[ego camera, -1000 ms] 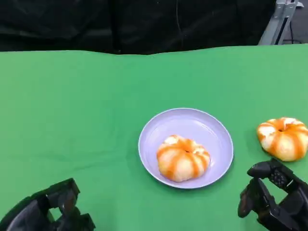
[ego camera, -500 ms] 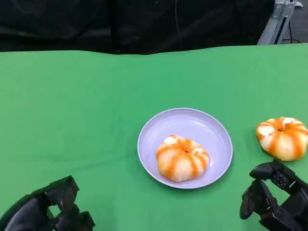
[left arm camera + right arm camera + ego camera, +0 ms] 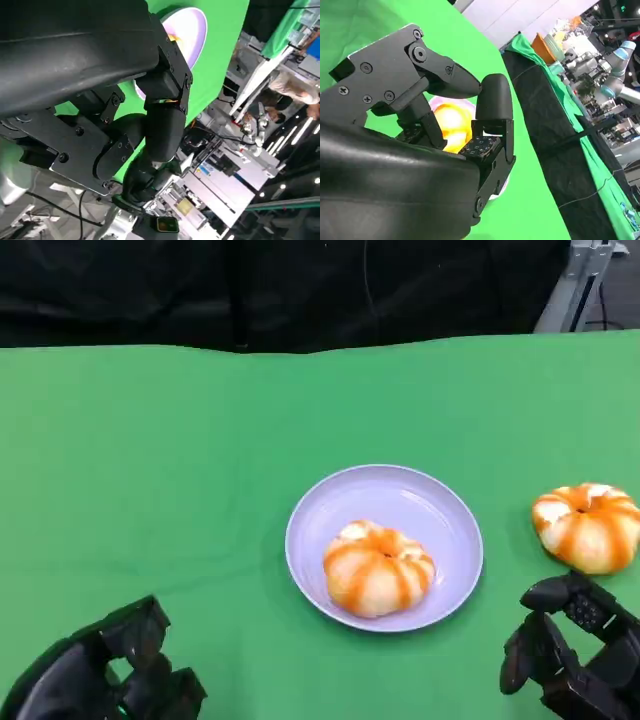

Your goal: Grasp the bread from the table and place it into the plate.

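orange-striped bread [image 3: 380,568], lilac plate [image 3: 420,495], green table [image 3: 150,470].

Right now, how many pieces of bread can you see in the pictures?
2. One bread lies in the purple plate at the table's middle. The other bread lies on the green table right of the plate, just beyond the right hand.

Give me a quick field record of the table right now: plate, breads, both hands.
plate: lavender plate near the middle of the green table
bread in plate: orange-striped bun resting in the plate's near half
bread on table: second bun to the right of the plate, apart from it
left hand: low at near left, holds nothing
right hand: just short of the second bun, holds nothing, not touching it
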